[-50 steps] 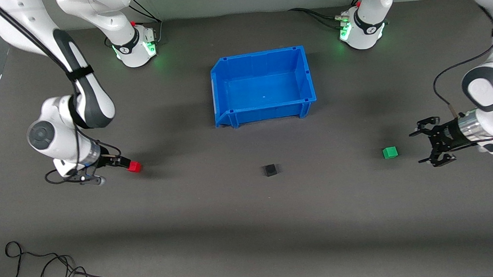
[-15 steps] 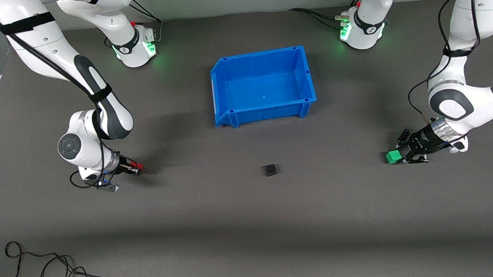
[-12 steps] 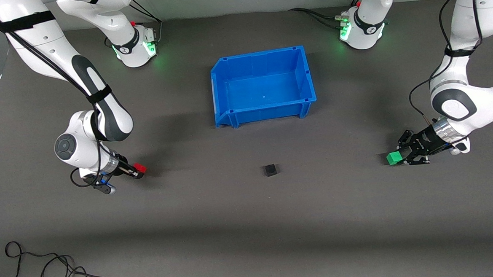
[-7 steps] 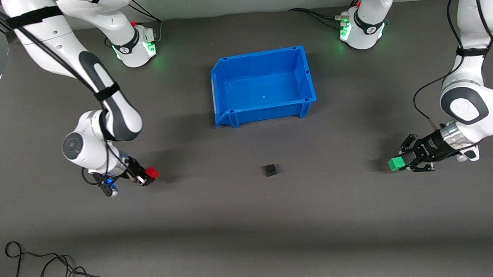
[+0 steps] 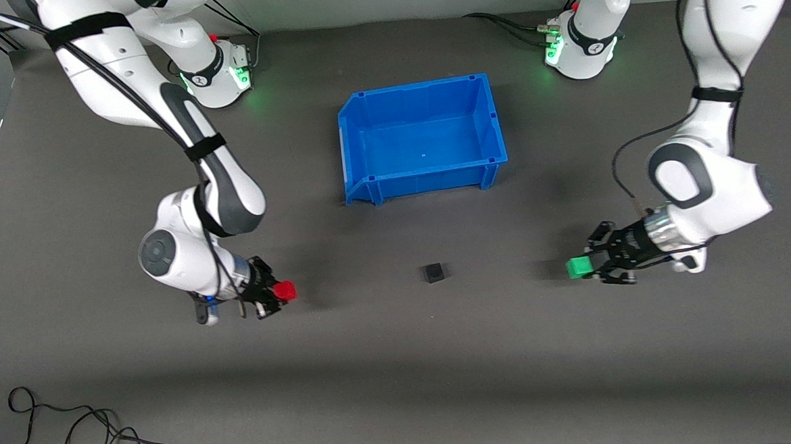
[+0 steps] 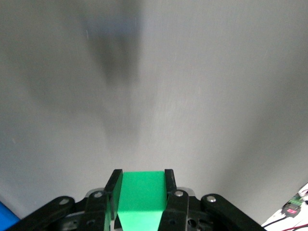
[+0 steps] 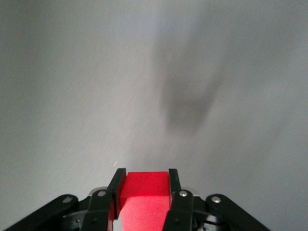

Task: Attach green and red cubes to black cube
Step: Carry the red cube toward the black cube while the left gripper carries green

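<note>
Sideways, both grippers (image 5: 577, 267) (image 5: 284, 292) over mat.

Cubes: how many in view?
3. Black cube on the mat, nearer the camera than the blue bin; red cube in right end effector; green cube in left end effector. None apparently hidden.

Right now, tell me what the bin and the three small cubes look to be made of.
Large blue open bin: moulded plastic, going by its ribbed rim and slight sheen. Small green cube and small red cube: probably smooth plastic, evenly coloured with crisp edges. Small black cube: matte, no highlights; material unclear.
</note>
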Tool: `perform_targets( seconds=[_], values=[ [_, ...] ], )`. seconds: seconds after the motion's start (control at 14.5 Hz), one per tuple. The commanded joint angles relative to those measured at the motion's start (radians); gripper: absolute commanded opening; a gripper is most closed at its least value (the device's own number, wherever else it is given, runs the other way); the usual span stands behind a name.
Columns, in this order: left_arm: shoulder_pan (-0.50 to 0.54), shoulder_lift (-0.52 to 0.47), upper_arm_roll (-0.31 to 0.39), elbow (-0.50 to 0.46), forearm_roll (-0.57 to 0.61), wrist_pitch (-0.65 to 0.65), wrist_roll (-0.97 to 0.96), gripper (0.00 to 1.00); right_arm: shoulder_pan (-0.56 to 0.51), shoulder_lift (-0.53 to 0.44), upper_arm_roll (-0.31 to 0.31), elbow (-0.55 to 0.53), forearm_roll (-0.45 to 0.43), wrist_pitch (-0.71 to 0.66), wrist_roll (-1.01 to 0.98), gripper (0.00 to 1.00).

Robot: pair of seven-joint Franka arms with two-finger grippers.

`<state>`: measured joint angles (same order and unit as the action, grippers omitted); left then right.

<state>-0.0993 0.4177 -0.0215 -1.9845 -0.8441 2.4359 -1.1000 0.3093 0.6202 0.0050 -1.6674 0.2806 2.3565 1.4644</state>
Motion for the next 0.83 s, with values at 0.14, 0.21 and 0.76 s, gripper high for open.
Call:
perform_targets(
  seconds=[0.14, 0.21, 0.76],
  values=[
    [-0.187, 0.033, 0.014, 0.009, 0.011, 0.121, -0.084, 0.29, 0.114, 0.139, -0.014, 0.199, -0.041, -0.039, 0.278, 0.00],
    [-0.218, 0.042, 0.014, 0.010, 0.011, 0.149, -0.107, 0.29, 0.137, 0.156, -0.014, 0.222, -0.072, -0.039, 0.327, 0.00],
    [-0.378, 0.165, 0.012, 0.065, 0.005, 0.311, -0.215, 0.29, 0.283, 0.253, -0.017, 0.343, -0.153, -0.039, 0.640, 0.00]
  ],
)
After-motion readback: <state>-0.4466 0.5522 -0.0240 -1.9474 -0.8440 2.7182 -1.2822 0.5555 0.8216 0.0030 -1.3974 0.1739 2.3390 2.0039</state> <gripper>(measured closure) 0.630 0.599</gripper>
